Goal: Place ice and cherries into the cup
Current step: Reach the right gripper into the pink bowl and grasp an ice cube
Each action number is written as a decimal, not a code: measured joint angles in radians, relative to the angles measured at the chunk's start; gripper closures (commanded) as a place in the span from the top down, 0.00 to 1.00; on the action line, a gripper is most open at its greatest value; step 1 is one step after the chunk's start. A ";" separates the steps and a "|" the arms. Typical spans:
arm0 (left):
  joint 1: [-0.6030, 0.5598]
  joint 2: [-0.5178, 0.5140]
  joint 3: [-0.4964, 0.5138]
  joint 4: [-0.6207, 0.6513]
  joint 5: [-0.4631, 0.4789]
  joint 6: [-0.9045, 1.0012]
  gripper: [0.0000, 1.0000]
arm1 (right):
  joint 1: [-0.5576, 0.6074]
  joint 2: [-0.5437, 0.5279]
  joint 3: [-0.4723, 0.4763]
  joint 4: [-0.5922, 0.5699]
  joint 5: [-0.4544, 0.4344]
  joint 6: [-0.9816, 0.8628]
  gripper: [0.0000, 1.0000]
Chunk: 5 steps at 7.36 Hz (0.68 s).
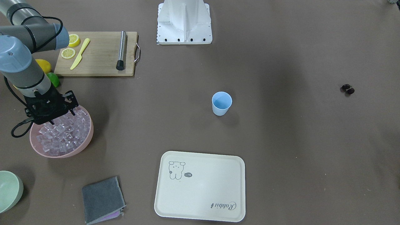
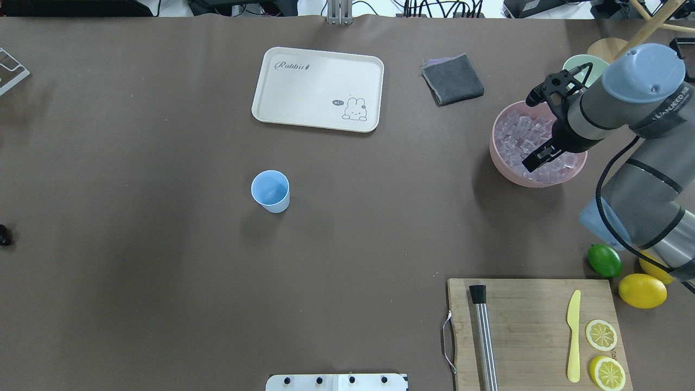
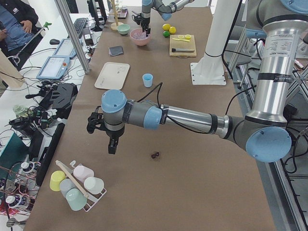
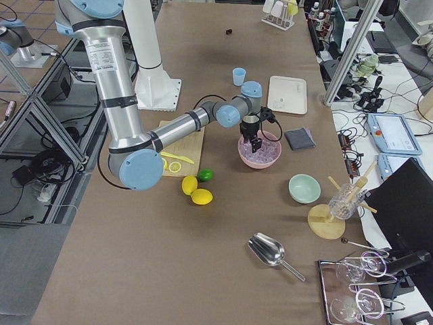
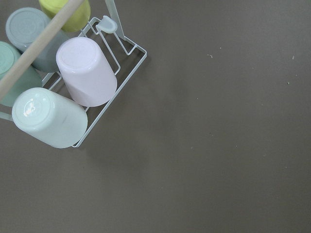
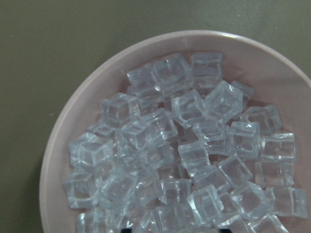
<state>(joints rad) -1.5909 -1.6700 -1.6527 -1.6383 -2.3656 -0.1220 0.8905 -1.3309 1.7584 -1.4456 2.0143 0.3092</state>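
Observation:
The light-blue cup (image 1: 222,103) (image 2: 270,191) stands upright mid-table with nothing in it. A heap of ice (image 1: 62,136) (image 6: 184,160) fills the pink bowl (image 2: 502,160). My right gripper (image 2: 537,157) (image 1: 53,120) hangs just above that ice and looks open, only its dark tips showing at the right wrist view's bottom edge. Far off on the other side of the table lie the dark cherries (image 1: 347,89) (image 3: 155,155). My left gripper (image 3: 111,147) hovers near them, above the table. It shows only in the exterior left view, so whether it is open or shut I cannot tell.
A cutting board (image 2: 532,326) carries lemon slices, a yellow knife and a metal muddler. A lime (image 2: 604,260) and lemons sit beside it. A cream tray (image 2: 317,87), grey cloth (image 2: 452,79) and pale green bowl (image 1: 9,189) are nearby. A cup rack (image 5: 73,82) lies below my left wrist.

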 measured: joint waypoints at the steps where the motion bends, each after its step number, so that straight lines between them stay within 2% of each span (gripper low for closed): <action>1: -0.005 0.006 -0.001 0.000 -0.001 0.002 0.98 | 0.000 0.000 -0.003 -0.002 0.000 0.000 0.42; 3: -0.013 0.020 -0.006 -0.001 -0.003 0.003 0.98 | 0.000 -0.004 -0.011 -0.004 0.000 -0.001 0.55; 5: -0.015 0.022 -0.009 -0.002 -0.003 0.003 0.98 | 0.001 -0.004 -0.023 -0.005 0.001 0.003 0.54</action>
<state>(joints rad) -1.6056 -1.6483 -1.6615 -1.6402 -2.3684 -0.1193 0.8911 -1.3349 1.7350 -1.4507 2.0151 0.3121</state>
